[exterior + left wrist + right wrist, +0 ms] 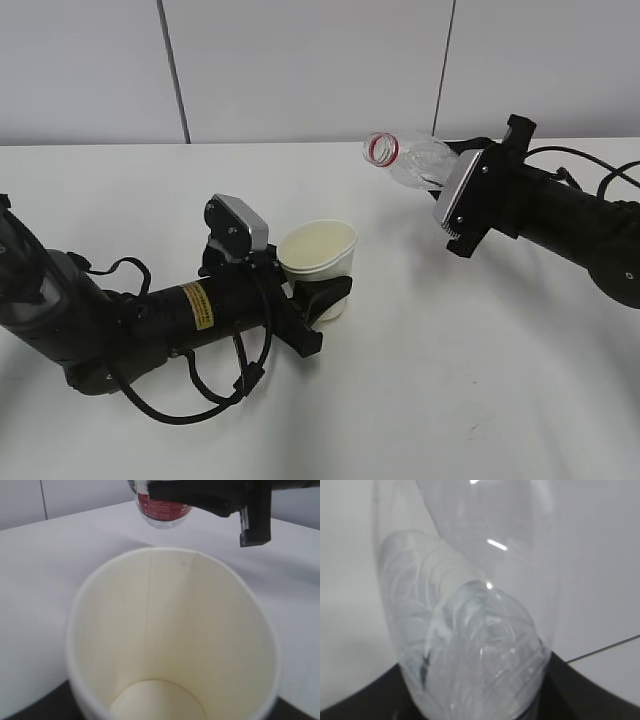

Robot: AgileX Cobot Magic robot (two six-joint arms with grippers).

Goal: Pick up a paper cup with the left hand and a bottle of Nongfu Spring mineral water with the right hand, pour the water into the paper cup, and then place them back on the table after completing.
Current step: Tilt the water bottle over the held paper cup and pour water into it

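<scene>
The white paper cup (318,258) is held upright just above the table (450,380), with my left gripper (327,292) shut around its lower half. In the left wrist view the cup (170,630) fills the frame; its pale bottom shows and I cannot tell if water lies in it. The clear bottle (412,160) is tilted, its open red-ringed mouth pointing left, above and to the right of the cup. My right gripper (448,172) is shut on its body. In the right wrist view the bottle (470,630) fills the frame between dark fingers (600,695).
The white table stretches all round both arms. A grey panelled wall (300,60) stands behind it. The left arm's looped black cables (190,400) lie on the tabletop by its forearm.
</scene>
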